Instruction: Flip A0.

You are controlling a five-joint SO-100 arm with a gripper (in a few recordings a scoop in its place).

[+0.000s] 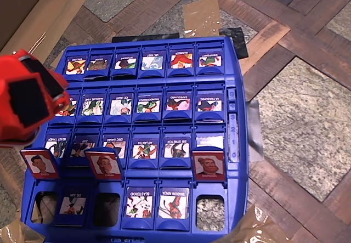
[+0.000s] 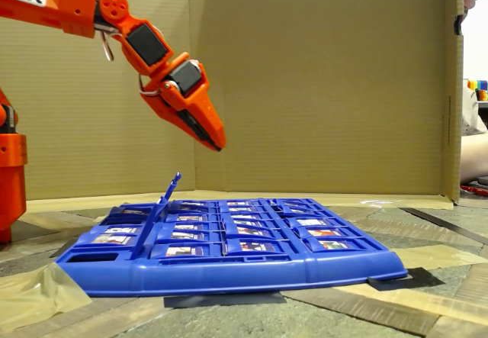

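Gripper [image 2: 216, 141] is hanging in the air above the left part of the blue game board [image 2: 229, 273] in the fixed view. Its orange fingers are lying together with no gap showing and nothing between them, and it is touching nothing. In the overhead view the gripper [image 1: 24, 103] is appearing as a blurred red mass over the board's left edge, covering part of the second row.

Three red-bordered portrait flaps are standing raised along the line between the third and bottom rows. The leftmost flap [image 1: 39, 163] is showing a dark-haired man's portrait, sitting just below the gripper in the overhead view, over an open slot [image 1: 46, 207]. The middle portrait flap [image 1: 104, 164] and the right portrait flap [image 1: 209, 166] are standing apart from it. A blue flap labelled DR. ION [image 1: 71, 204] is lying flat in the bottom row, between the two left open slots.

In the fixed view the raised flaps [image 2: 169, 189] are appearing edge-on and tilted; I cannot tell them apart there.
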